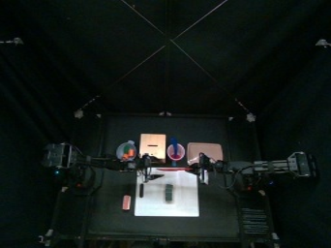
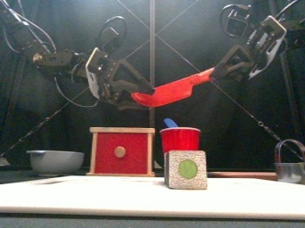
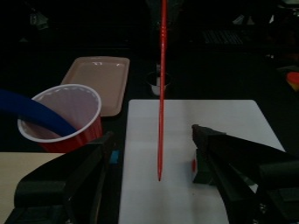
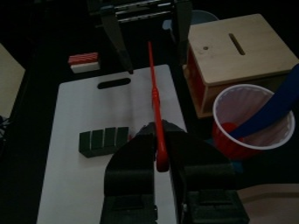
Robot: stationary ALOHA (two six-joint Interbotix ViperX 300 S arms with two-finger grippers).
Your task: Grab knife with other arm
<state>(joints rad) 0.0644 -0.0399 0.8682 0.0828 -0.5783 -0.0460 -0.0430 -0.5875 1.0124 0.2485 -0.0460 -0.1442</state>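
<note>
The knife (image 4: 156, 103) was red. The board (image 4: 100, 118) was white, with a dark green block (image 4: 105, 140) on it. The cup (image 4: 250, 119) was red outside, pale inside, and held a blue tool (image 4: 284, 99). The box (image 2: 121, 150) was tan wood with a red front. The bowl (image 2: 55, 160) was grey. The worktop (image 4: 41, 66) was black.

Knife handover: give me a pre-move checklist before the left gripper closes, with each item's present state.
1. Right gripper shut on the knife: ok.
2. Left gripper open: ok, jaws stand wide apart.
3. Knife's free end between the left jaws: ok in the left wrist view, where the blade runs down the gap.
4. Left fingers touching the knife: no.
5. Knife held clear above the white board: ok.
6. Red cup clear of the handover: ok, it stands off to one side.
</note>
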